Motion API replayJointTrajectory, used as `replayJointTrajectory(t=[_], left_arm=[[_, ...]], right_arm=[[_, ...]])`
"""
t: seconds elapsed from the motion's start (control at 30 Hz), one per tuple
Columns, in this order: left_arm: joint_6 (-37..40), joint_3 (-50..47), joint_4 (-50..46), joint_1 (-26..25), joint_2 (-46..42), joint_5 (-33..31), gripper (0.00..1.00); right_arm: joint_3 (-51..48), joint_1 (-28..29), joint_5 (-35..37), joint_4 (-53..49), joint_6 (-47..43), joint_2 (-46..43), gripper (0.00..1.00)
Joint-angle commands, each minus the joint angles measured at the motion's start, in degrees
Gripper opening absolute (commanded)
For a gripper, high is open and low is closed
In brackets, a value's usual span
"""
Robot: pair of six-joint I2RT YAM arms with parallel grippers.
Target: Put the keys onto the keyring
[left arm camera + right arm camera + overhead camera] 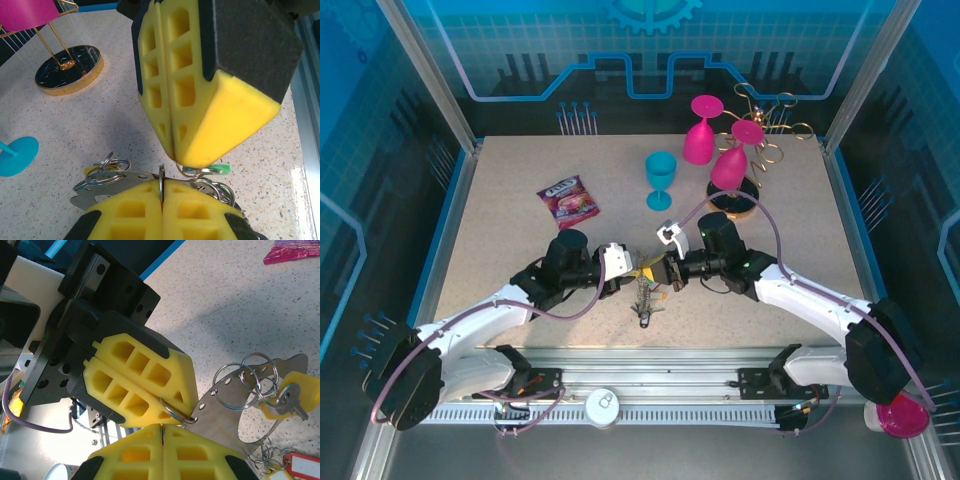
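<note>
My two grippers meet tip to tip over the table's near middle. The left gripper [638, 270] [162, 192] is shut on a split ring seen edge-on. That ring passes through a hole in the keyring [227, 400] [100, 184], a flat curved silvery band hung with split rings. The right gripper [666, 274] [162, 432] is shut too, pinching a small ring that carries a green-headed key [216, 169]. More keys [645, 302] dangle below the grippers, among them a yellow-headed key [292, 395] and a red tag [300, 462].
A purple snack packet [568, 200] lies at the left. Behind the grippers stand a teal goblet [660, 180], two pink goblets [702, 130] and a gold wire rack on a dark round base [748, 200] [70, 70]. A white round lid [603, 405] sits on the front rail.
</note>
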Motion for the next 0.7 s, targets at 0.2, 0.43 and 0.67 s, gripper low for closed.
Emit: replayJointTrajectory(t=[0.2,0.43,0.67], left_arm=[[-0.9,1.0,1.2,-0.4,0.5,0.5,0.0],[-1.1,1.0,1.1,-0.3,0.4,1.0,0.0],[-1.6,1.3,0.9,-0.3,0.3,1.6,0.0]], right_arm=[[1.1,0.9,-0.2,3.6,0.5,0.2,0.0],[1.9,1.0,3.6,1.4,-0.6,0.4,0.0],[3.0,1.2,6.7,-1.2,-1.9,1.0,0.0]])
